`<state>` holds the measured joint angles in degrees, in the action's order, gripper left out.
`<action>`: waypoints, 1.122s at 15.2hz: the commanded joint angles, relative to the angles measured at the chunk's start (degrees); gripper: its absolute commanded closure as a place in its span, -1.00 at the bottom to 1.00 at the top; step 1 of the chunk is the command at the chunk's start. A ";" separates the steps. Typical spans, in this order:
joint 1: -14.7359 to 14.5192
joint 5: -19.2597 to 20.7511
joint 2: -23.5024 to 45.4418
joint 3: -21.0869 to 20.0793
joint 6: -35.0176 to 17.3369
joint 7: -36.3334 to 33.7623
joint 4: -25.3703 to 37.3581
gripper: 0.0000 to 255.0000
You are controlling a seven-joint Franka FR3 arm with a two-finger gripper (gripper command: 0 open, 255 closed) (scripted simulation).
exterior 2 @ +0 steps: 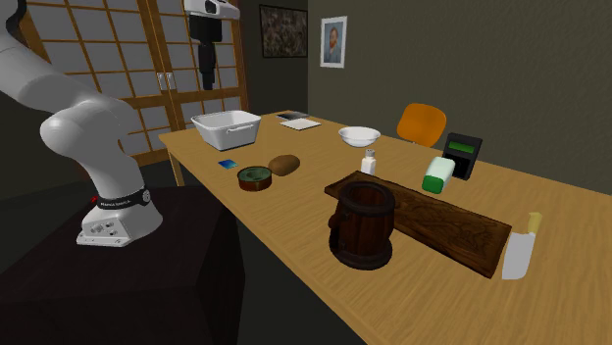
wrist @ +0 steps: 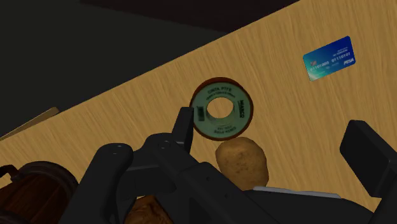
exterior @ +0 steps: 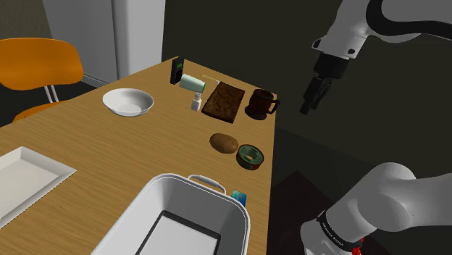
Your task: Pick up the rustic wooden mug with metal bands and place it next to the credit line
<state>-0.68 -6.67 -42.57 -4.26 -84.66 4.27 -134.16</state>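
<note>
The dark wooden mug with bands stands upright at the table's edge, beside a dark cutting board; it looms large in the second exterior view. The blue credit card lies flat farther along the same edge, by the white bin. My gripper hangs open and empty in the air, just off the table edge and above the mug's height. In the wrist view the fingers stand apart over the table, with the card ahead and the mug off to one side.
A green tape roll and a potato lie between mug and card. A white bin, a bowl, a white tray, a shaker and a green-white bottle share the table. A knife lies beside the board.
</note>
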 commanded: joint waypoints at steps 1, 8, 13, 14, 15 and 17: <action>0.00 0.00 0.00 0.00 0.00 0.00 0.00 -1.00; 2.32 3.83 10.48 4.45 -9.13 6.40 1.86 -1.00; 3.67 5.45 19.18 7.35 -14.81 10.59 5.41 -1.00; 3.92 5.65 21.00 7.89 -15.82 11.40 6.34 -1.00; 4.15 5.80 22.86 8.43 -16.78 12.21 7.34 -1.00; 4.60 5.98 26.63 9.46 -18.56 13.83 9.56 -1.00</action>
<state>3.63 -0.83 -18.23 4.57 -102.35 17.12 -126.14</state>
